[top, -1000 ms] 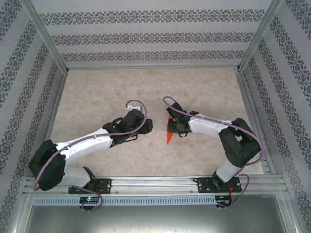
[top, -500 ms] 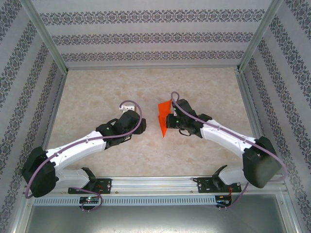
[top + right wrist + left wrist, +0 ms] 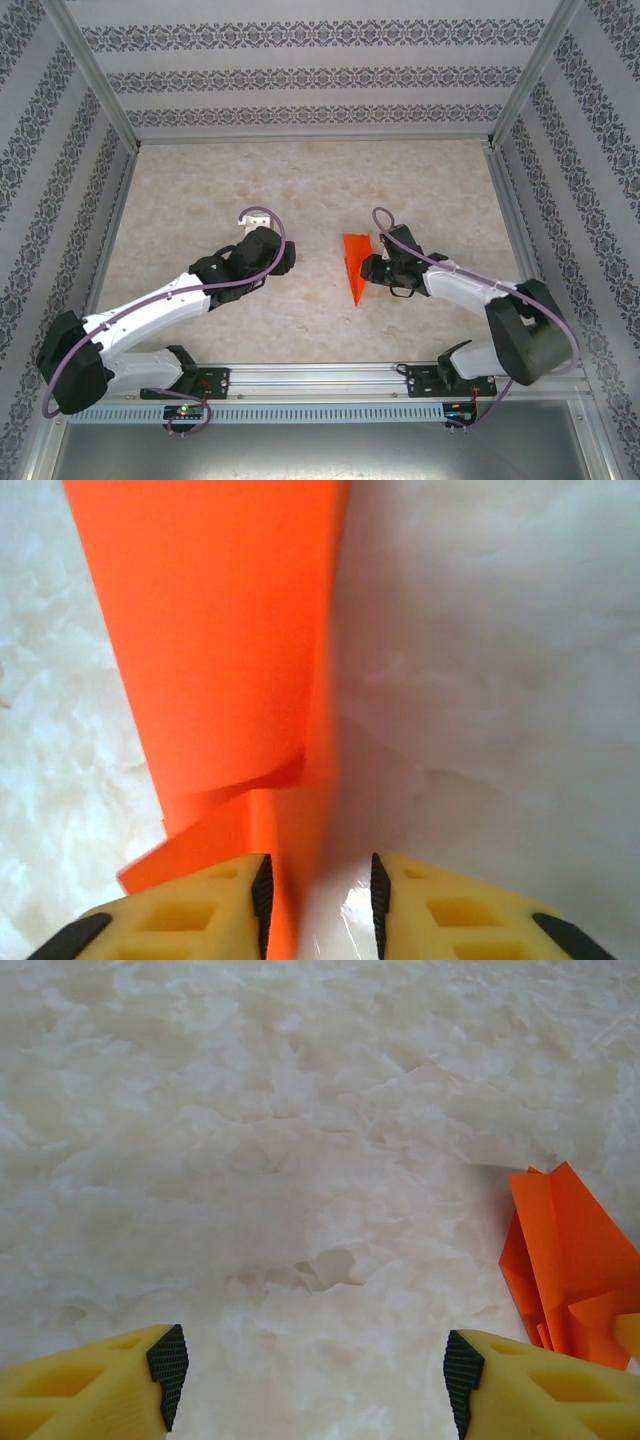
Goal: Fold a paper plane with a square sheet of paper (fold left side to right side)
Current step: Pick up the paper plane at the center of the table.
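Square sheet of paper, folded to an orange wedge, lies centre frame. Right gripper straddles its edge, jaws barely apart; left gripper gapes empty. Likely next: press the crease.

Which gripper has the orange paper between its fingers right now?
The right gripper; the paper plane runs between its fingers. The left gripper gapes over bare table.

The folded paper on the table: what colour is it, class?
Bright orange, unmarked. The folded paper shows best in the right wrist view.
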`<action>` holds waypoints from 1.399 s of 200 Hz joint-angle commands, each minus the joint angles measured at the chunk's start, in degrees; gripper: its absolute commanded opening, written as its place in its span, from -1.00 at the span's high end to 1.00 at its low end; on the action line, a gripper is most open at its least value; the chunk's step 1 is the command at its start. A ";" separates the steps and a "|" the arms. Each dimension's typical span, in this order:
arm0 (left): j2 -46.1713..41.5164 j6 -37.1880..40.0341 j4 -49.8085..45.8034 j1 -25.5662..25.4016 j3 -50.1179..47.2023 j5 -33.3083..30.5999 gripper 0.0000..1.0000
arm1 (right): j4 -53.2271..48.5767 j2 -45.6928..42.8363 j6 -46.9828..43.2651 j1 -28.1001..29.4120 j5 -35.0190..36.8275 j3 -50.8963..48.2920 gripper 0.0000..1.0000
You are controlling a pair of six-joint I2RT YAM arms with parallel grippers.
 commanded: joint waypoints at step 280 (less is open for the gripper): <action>-6.65 1.49 -4.64 0.63 0.49 -7.35 -0.51 | 14.69 9.97 1.22 3.50 -21.26 10.48 1.00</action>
